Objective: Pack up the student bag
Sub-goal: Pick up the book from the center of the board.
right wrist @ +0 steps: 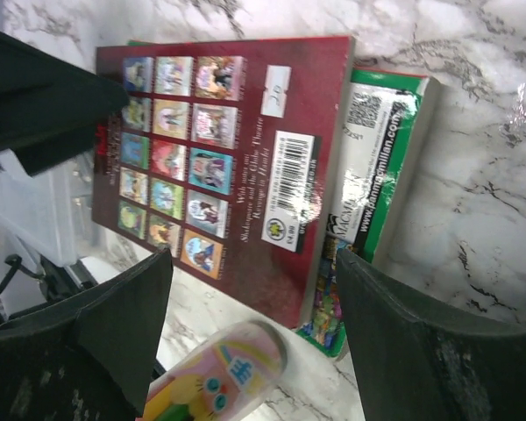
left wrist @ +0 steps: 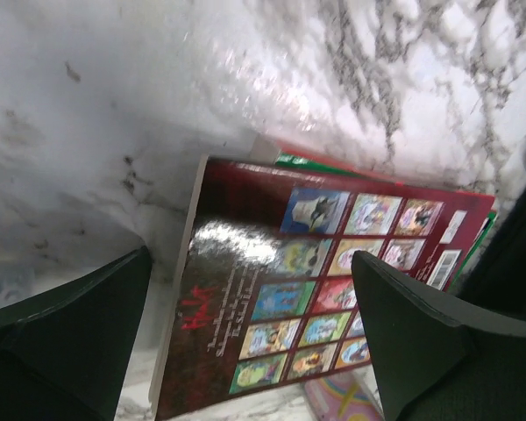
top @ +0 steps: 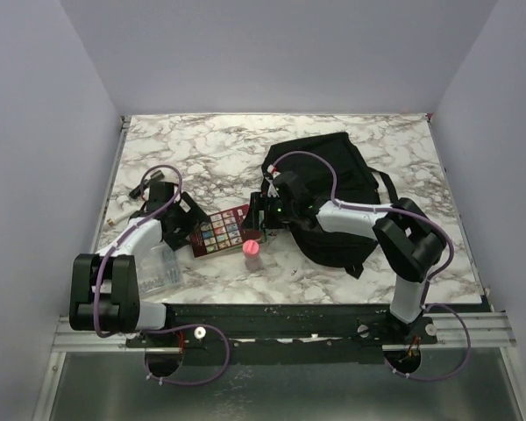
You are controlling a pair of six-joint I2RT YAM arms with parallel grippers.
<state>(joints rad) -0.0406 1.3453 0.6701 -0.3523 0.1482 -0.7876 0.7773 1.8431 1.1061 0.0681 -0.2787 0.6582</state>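
Surface: marble-patterned table (top: 202, 149) inside pale lilac walls; your two arms reach in from the near edge.
Student bag: the student bag (top: 333, 162) lies slumped on the right half of the table, and your right forearm crosses over its front.
Clear box: a clear box (top: 158, 267) sits near left, beside your left arm.
Red book: the red book (top: 217, 231) lies flat, back cover up, between your two grippers.
Green book: the green book (right wrist: 381, 149) lies under the red one, only its edge showing.
Right gripper: your right gripper (top: 259, 219) has its jaws apart with nothing in them, over the books' bag-side end.
Left gripper: your left gripper (top: 188, 224) is spread wide and empty, at the opposite end.
Pink tube: a pink tube (top: 252, 253) stands just near of the books.
Deciding relation: the red book's long axis runs roughly from one gripper to the other, and the bag lies right of and behind the right gripper, so your right arm looks the nearer carrier.
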